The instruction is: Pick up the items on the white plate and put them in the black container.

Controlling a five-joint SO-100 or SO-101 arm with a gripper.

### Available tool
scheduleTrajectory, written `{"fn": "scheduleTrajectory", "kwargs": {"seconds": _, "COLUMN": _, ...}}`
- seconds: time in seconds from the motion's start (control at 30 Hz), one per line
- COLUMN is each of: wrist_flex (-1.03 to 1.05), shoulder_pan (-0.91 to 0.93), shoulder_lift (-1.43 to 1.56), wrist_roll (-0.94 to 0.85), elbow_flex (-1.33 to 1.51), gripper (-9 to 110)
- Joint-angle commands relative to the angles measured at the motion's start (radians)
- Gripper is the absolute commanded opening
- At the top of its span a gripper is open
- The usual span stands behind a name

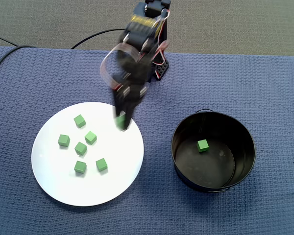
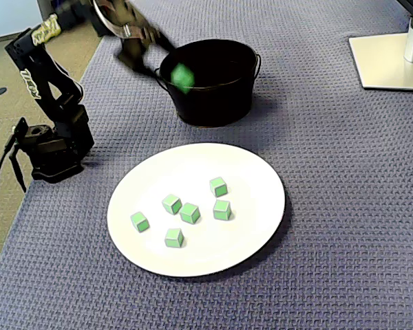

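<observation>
A white plate [image 1: 51,171] [image 2: 255,172] lies on the blue cloth and carries several small green cubes [image 1: 81,148] [image 2: 189,212]. My gripper [image 1: 122,119] [image 2: 179,74] is blurred in both fixed views and is shut on one more green cube [image 1: 120,123] [image 2: 183,78]. It holds that cube in the air over the plate's edge on the container side. The black container [image 1: 242,164] [image 2: 213,106] stands to the right of the plate in a fixed view, with a single green cube [image 1: 202,145] on its floor.
The arm's base [image 2: 51,148] sits at the cloth's edge with a black cable [image 1: 2,61] trailing off. A white stand foot [image 2: 392,58] rests at the far right corner. Carpeted floor lies beyond the cloth.
</observation>
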Motion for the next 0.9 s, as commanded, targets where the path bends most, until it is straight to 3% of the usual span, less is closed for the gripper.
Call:
{"fn": "scheduleTrajectory", "kwargs": {"seconds": 0.0, "wrist_flex": 0.135, "shoulder_pan": -0.258, "shoulder_lift": 0.141, "wrist_roll": 0.069, "elbow_flex": -0.236, "gripper": 0}}
{"fn": "scheduleTrajectory", "kwargs": {"seconds": 0.13, "wrist_flex": 0.097, "shoulder_pan": -0.494, "shoulder_lift": 0.186, "wrist_roll": 0.051, "elbow_flex": -0.178, "gripper": 0}}
{"fn": "scheduleTrajectory", "kwargs": {"seconds": 0.47, "wrist_flex": -0.525, "shoulder_pan": -0.706, "shoulder_lift": 0.195, "wrist_roll": 0.044, "elbow_flex": 0.759, "gripper": 0}}
{"fn": "scheduleTrajectory", "kwargs": {"seconds": 0.63, "wrist_flex": -0.664, "shoulder_pan": -0.706, "shoulder_lift": 0.181, "wrist_roll": 0.066, "elbow_flex": 0.881, "gripper": 3}}
{"fn": "scheduleTrajectory", "kwargs": {"seconds": 0.87, "wrist_flex": -0.701, "shoulder_pan": -0.672, "shoulder_lift": 0.124, "wrist_roll": 0.069, "elbow_flex": 0.844, "gripper": 3}}
